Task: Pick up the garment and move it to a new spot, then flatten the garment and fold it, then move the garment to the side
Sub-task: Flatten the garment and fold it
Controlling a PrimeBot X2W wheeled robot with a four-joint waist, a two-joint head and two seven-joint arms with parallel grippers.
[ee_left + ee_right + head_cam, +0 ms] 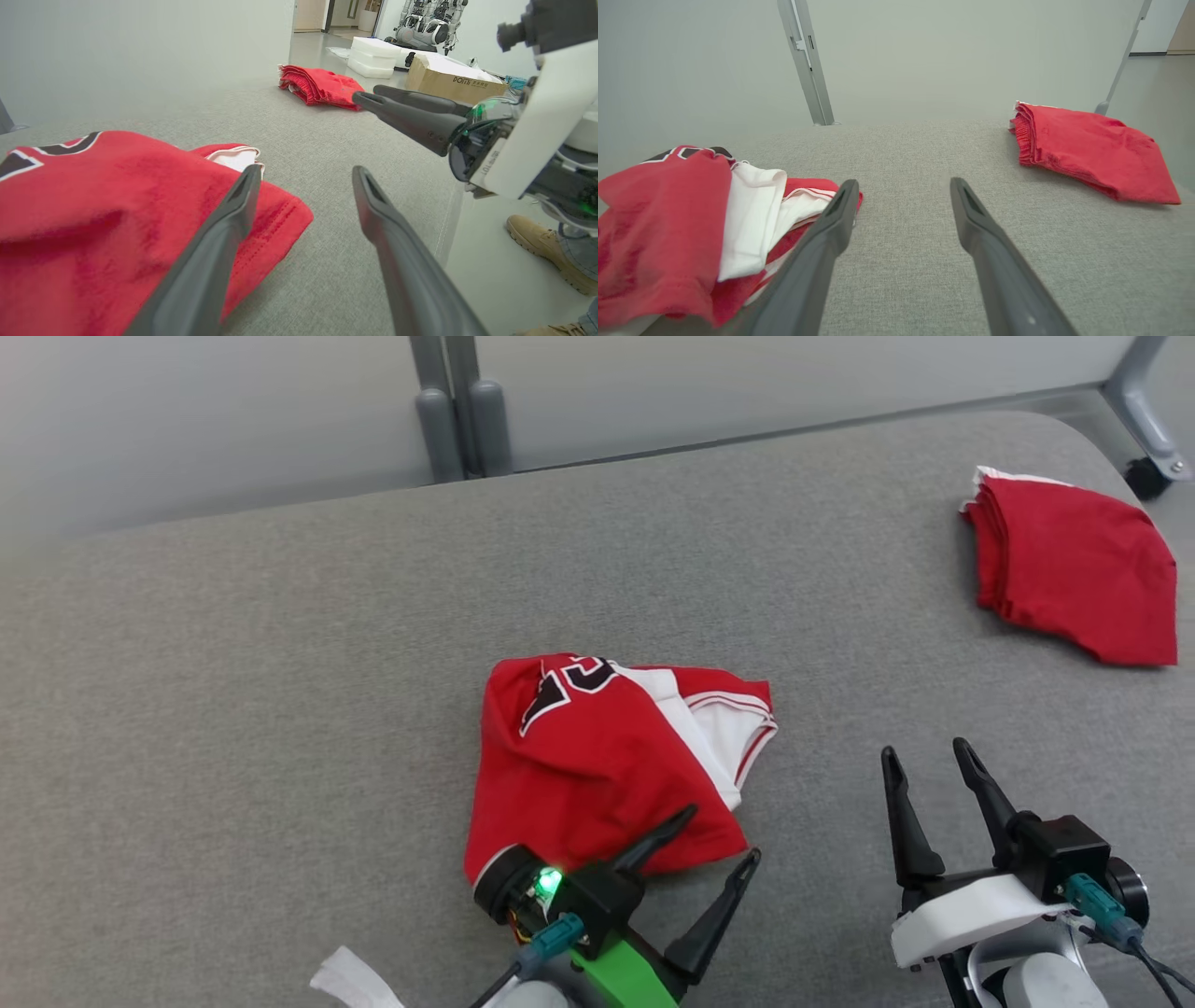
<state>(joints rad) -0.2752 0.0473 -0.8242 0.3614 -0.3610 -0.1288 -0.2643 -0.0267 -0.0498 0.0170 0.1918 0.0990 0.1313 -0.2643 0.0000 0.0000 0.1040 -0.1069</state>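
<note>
The garment is a red jersey with white trim and dark lettering, lying crumpled in the middle of the grey padded table. My left gripper is open at the garment's near right corner, one finger over the red hem and the other over bare table. The left wrist view shows the garment to the left of the open left gripper. My right gripper stands open to the right of the garment, over bare table. In the right wrist view the garment lies left of the open right gripper.
A folded stack of red cloth lies at the table's far right corner. Grey metal posts rise behind the far edge. Beyond the table's right edge are a cardboard box, white foam blocks and a person's tan shoe.
</note>
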